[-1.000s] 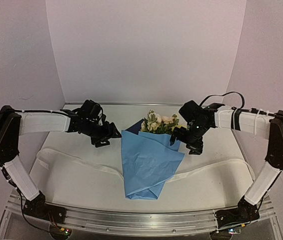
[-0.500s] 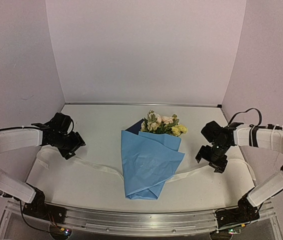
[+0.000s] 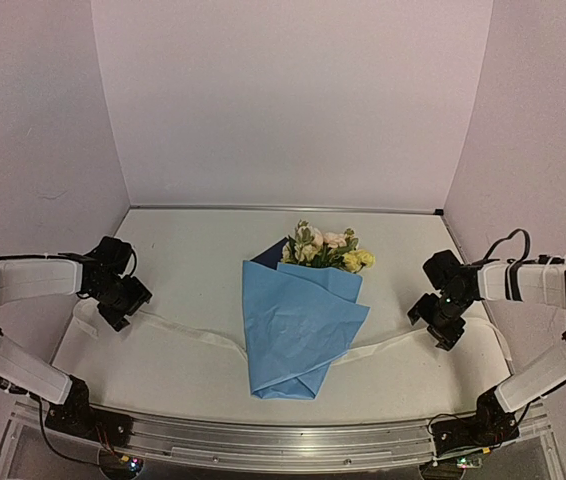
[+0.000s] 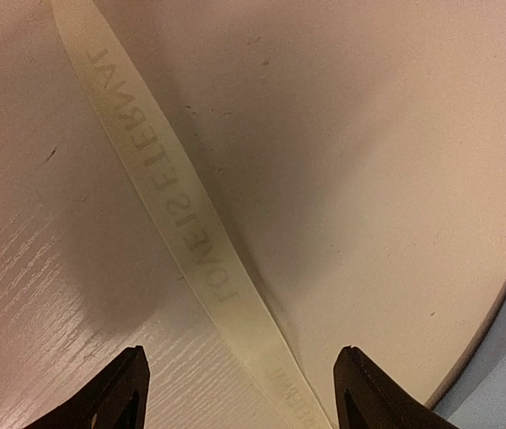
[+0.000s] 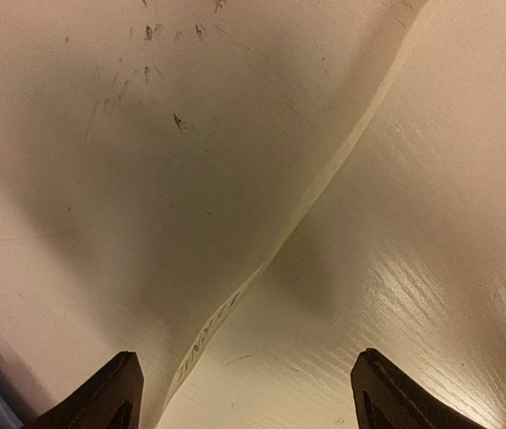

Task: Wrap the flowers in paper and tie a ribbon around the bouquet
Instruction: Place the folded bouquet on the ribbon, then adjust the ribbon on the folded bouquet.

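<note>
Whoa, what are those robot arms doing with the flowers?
They are making a bouquet. The flowers are already wrapped in the blue paper, lying in the middle of the table. A long white ribbon runs underneath the bundle and out to both sides. The left gripper hangs open over the ribbon on its side, and the right gripper hangs open over the other side. Neither holds it, and the ribbon is not tied yet.

The left gripper point(image 4: 240, 357) has black, matt plastic fingers point(image 4: 114, 402). Between them the ribbon point(image 4: 190, 241) looks matt and cloth-like, lying on a table point(image 4: 396, 134) of white, wood-grained finish with a faint sheen. To that gripper's right, the paper point(image 3: 298, 330) is thin, matt and creased.
</note>
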`<move>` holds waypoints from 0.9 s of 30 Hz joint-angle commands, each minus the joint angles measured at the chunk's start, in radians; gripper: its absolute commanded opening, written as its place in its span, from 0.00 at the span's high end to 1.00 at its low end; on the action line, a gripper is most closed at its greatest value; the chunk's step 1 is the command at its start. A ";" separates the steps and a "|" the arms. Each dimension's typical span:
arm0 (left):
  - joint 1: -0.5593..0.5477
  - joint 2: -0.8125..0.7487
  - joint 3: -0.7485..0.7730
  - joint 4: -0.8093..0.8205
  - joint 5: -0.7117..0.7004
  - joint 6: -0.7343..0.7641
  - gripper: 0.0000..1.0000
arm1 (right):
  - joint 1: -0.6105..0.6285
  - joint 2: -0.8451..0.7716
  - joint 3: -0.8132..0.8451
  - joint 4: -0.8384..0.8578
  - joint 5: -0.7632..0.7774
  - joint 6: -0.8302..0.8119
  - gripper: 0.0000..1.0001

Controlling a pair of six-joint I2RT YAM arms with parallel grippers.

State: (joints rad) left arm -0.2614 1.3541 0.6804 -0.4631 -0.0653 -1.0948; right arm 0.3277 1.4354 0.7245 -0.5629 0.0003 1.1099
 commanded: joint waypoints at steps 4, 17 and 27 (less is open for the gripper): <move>0.017 0.137 0.086 0.012 -0.061 0.016 0.26 | -0.018 0.030 -0.032 0.092 -0.036 0.009 0.18; 0.017 0.416 0.213 -0.099 -0.079 0.099 0.81 | -0.058 0.013 -0.094 0.184 -0.081 0.013 0.18; 0.017 0.363 0.271 -0.048 -0.070 0.103 1.00 | -0.061 0.013 -0.132 0.201 -0.071 0.023 0.28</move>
State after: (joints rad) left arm -0.2447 1.7134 0.9223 -0.5232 -0.1849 -0.9995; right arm 0.2733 1.4162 0.6277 -0.3451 -0.0702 1.1199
